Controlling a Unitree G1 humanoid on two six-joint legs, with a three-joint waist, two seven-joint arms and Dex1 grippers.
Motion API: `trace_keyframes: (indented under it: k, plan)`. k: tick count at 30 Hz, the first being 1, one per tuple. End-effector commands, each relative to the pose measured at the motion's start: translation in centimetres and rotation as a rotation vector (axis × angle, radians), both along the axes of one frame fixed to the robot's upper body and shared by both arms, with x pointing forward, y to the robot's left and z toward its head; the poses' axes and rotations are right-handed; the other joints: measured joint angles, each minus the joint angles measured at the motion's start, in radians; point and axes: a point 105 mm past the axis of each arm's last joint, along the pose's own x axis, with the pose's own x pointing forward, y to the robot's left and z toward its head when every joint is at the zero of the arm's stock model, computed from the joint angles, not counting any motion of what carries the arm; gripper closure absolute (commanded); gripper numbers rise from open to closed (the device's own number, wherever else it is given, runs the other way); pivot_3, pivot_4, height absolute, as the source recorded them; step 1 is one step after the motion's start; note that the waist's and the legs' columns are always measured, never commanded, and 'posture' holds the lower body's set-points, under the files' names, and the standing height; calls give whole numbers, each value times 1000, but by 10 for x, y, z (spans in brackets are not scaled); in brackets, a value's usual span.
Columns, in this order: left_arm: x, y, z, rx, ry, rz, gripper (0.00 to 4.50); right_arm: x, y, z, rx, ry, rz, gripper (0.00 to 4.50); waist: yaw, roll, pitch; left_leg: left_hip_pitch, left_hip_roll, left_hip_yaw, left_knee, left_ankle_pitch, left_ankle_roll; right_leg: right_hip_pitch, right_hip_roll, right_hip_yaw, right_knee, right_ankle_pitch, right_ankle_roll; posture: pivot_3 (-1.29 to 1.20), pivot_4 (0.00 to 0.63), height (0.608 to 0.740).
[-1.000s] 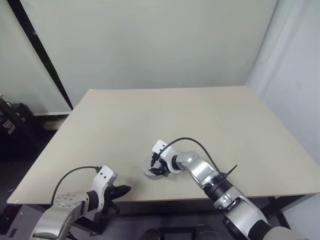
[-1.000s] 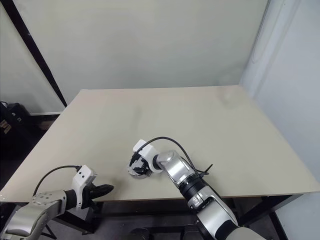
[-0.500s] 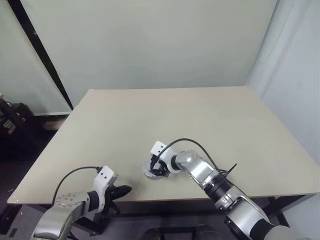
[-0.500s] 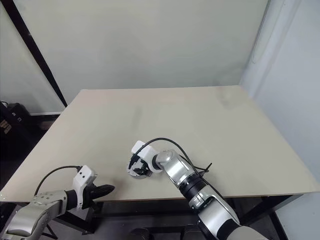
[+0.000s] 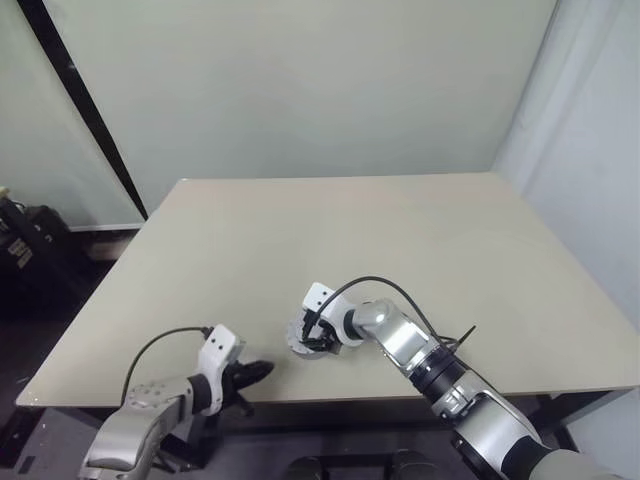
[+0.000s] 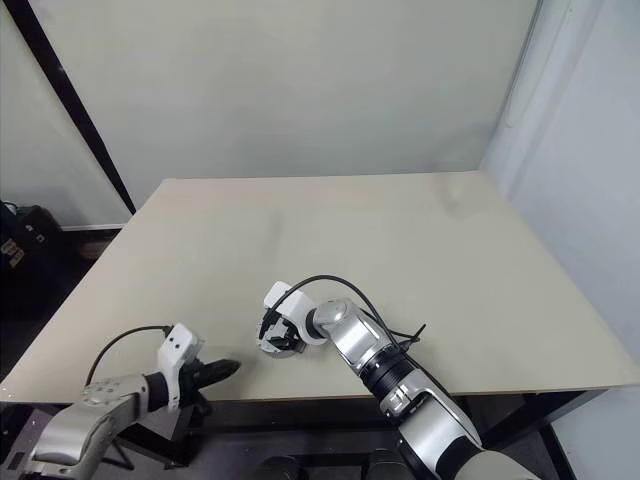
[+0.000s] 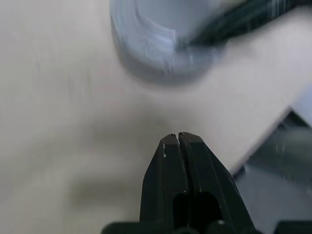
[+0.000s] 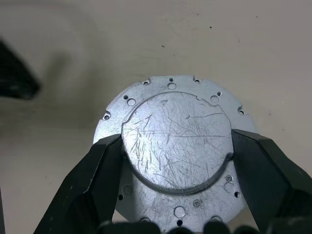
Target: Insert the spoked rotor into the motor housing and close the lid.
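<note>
Right gripper [image 8: 176, 146] clamped on the lid [image 8: 175, 141]; left gripper [image 7: 178, 141] together, beside it

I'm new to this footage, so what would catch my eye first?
The right gripper, near the table's front edge, with its jaws closed around the raised centre of a scratched gray lid lying flat. Next, the left gripper at the front-left edge, jaws shut and empty, pointing toward that lid.
</note>
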Motion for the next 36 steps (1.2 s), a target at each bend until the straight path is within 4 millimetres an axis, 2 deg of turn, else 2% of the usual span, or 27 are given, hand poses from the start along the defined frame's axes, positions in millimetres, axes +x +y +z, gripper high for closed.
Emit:
trace_keyframes:
  k: [1, 7, 15, 31, 36]
  plan:
    - [14, -2, 13, -21, -76, 20, 4500, 6, -3, 6, -23, -40, -1, 1305, 0, 0, 0, 0, 0, 0, 0, 0, 0, 1, 0, 0, 0, 0, 0, 0, 0, 740]
    - [27, -10, 0, 14, -70, 31, 4500, 7, -5, 6, -28, -40, -6, 1305, 0, 0, 0, 2, 0, -1, 0, 0, 0, 2, 0, 0, 0, 0, 0, 0, 0, 740]
    - [34, -23, -15, 12, -48, 13, 4500, 7, -7, 6, -35, -37, -9, 1305, 0, 0, 0, 6, -1, -1, 0, 0, 0, 8, 0, 0, -1, 0, 0, 0, 0, 740]
    - [33, -28, -25, 49, -17, -22, 4500, 6, -7, 6, -30, -19, -13, 1305, 0, 0, 0, 7, -1, -1, 0, 0, 0, 9, -1, 0, -1, -1, -1, 0, 0, 740]
    - [35, -28, -17, -1, -38, -6, 4500, 5, -7, 5, -33, -15, -13, 1305, 0, 0, 0, 7, -1, -1, -1, 0, 0, 9, -1, 0, -1, -1, -1, 0, 0, 740]
